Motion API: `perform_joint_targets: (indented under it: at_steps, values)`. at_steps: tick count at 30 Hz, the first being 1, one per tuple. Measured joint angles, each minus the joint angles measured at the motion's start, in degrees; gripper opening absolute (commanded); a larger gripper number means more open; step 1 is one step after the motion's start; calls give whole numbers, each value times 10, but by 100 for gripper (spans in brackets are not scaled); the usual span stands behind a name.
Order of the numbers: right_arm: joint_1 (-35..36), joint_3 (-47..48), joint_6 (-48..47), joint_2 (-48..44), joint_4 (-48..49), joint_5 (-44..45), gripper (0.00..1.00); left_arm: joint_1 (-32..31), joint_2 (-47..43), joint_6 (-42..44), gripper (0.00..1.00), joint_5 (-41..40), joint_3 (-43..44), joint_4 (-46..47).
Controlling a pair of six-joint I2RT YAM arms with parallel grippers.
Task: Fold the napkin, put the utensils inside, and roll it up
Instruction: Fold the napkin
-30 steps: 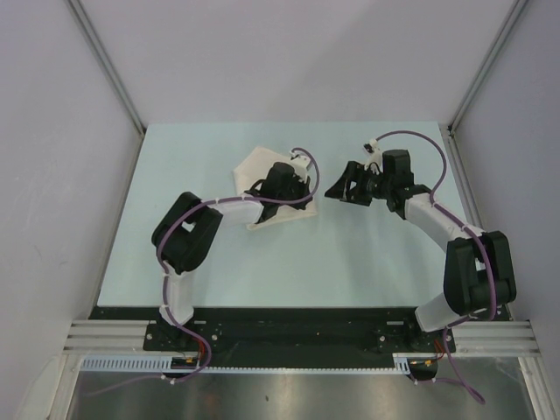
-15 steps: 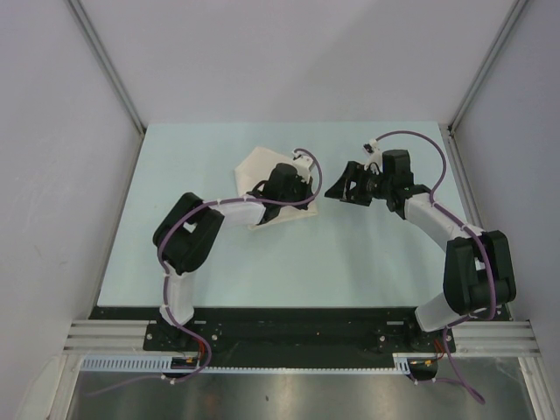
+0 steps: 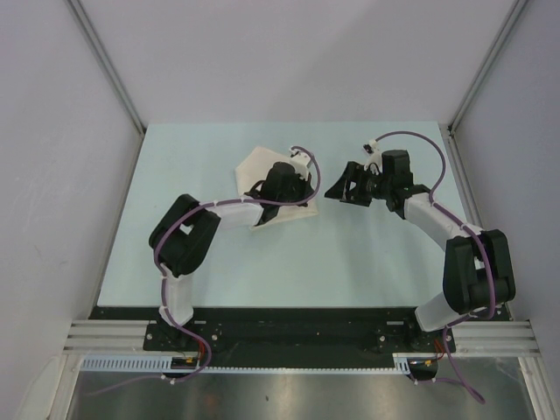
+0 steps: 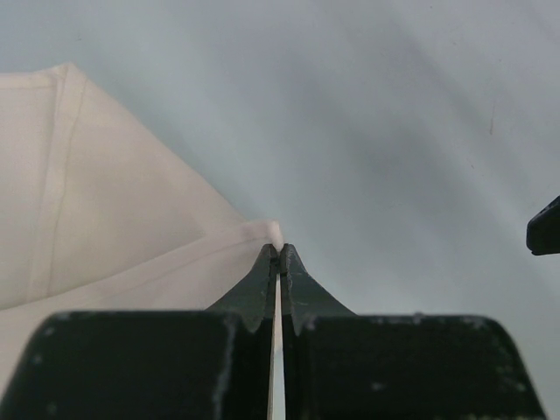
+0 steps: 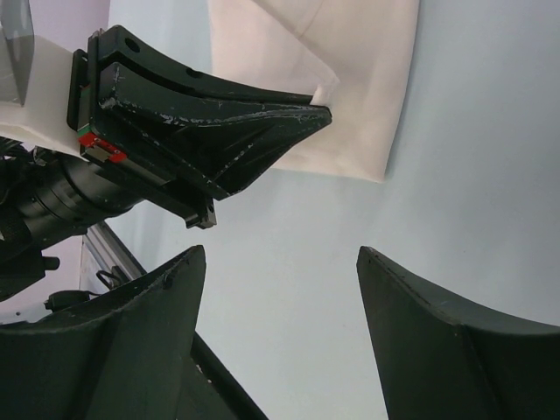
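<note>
The white napkin (image 3: 254, 166) lies crumpled at the table's middle back, partly under my left arm. My left gripper (image 3: 306, 192) is shut on a corner of the napkin (image 4: 114, 227), and a thin edge of cloth shows between the closed fingertips of that gripper (image 4: 280, 249). My right gripper (image 3: 332, 190) hovers just right of it, open, with nothing between its fingers (image 5: 280, 251). In the right wrist view the left gripper (image 5: 322, 115) pinches the napkin's corner (image 5: 367, 79) just ahead of my open jaws. The utensils are out of view.
The pale table (image 3: 350, 254) is bounded by grey walls left, right and back, with metal rails (image 3: 105, 61) at the corners. A purple cable (image 3: 411, 136) loops above the right wrist. One right fingertip (image 4: 544, 227) shows at the left wrist view's right edge.
The left gripper has risen slightly and the left elbow has shifted a little. The left gripper stays shut on the cloth and the right stays open.
</note>
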Motion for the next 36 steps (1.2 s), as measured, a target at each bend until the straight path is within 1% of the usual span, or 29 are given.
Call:
perform_joint_targets:
  at_steps: [5, 17, 18, 19, 20, 21, 22, 23, 24, 27, 32, 36]
  values:
    - [0, 0, 0, 0, 0, 0, 76, 0, 1, 0, 0, 7, 4, -3]
    - [0, -4, 0, 5, 1, 2, 76, -1, 45, 1, 0, 28, 62, -83]
    - [0, -5, 0, 5, 0, 3, 75, -1, 50, 1, 4, 29, 69, -94]
    - [0, -7, 0, 5, 0, 5, 75, -1, 54, 1, 12, 30, 75, -104]
    - [0, -8, 0, 6, 0, 6, 75, -1, 56, 1, 39, 31, 79, -110]
    - [0, -9, 0, 7, 0, 7, 76, -1, 57, 3, 50, 33, 83, -118]
    - [0, -9, 0, 9, 0, 9, 76, -1, 57, 6, 59, 36, 85, -125]
    - [0, -9, 0, 10, 0, 11, 76, -1, 57, 6, 73, 40, 87, -130]
    - [0, -9, 0, 12, 0, 12, 76, -1, 57, 5, 76, 43, 87, -132]
    - [-4, -9, -1, 24, 1, 14, 76, -1, 53, 4, 91, 47, 84, -139]
    - [-12, -1, -6, 70, 1, 9, 76, 2, 2, -5, 94, 46, 46, -149]
    - [-13, 28, -6, 130, 7, -12, 76, 13, -93, -23, 97, 46, -28, -140]
